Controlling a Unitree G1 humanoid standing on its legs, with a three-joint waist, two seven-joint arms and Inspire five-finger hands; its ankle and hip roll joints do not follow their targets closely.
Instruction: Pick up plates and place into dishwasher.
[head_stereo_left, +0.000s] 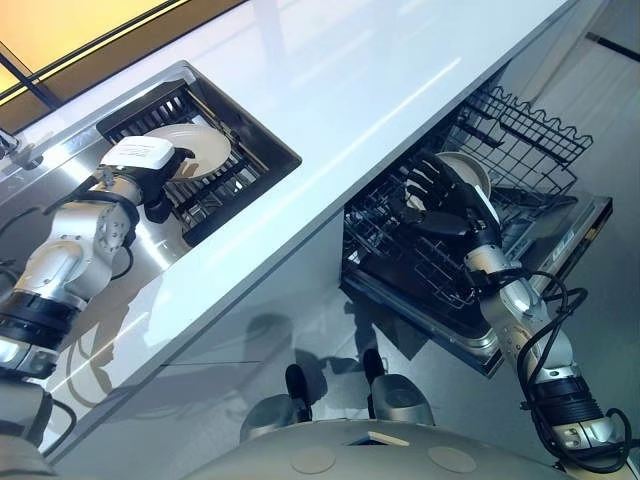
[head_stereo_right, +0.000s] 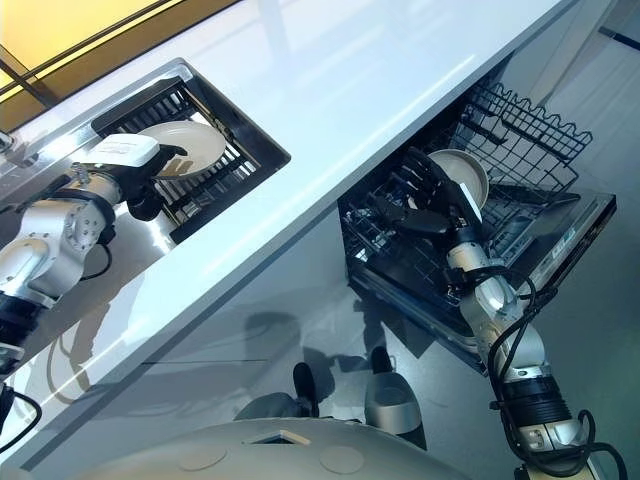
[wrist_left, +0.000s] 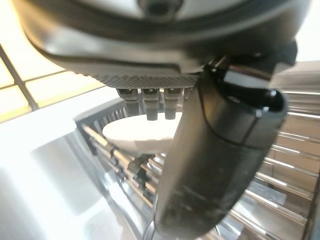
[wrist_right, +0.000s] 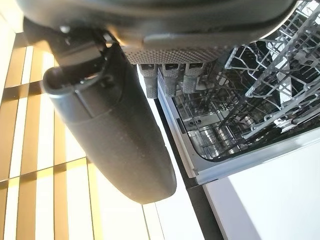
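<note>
A white plate (head_stereo_left: 208, 147) lies flat on the dark slatted rack (head_stereo_left: 232, 183) in the sink. My left hand (head_stereo_right: 150, 172) hovers at the plate's near edge, open, with its fingers (wrist_left: 150, 102) straight just above the plate (wrist_left: 141, 134) and its thumb held apart. A second white plate (head_stereo_right: 464, 170) stands on edge in the dishwasher's lower rack (head_stereo_left: 398, 250). My right hand (head_stereo_left: 437, 197) is over that rack right beside this plate, open with fingers spread and nothing in it. In the right wrist view the fingers (wrist_right: 172, 77) point into the wire rack (wrist_right: 250, 95).
A long white countertop (head_stereo_left: 350, 90) runs between the sink and the dishwasher. The dishwasher door (head_stereo_left: 565, 245) hangs open, and a wire upper basket (head_stereo_left: 525, 125) is pulled out behind the lower rack. The steel sink rim (head_stereo_left: 150, 250) lies under my left arm.
</note>
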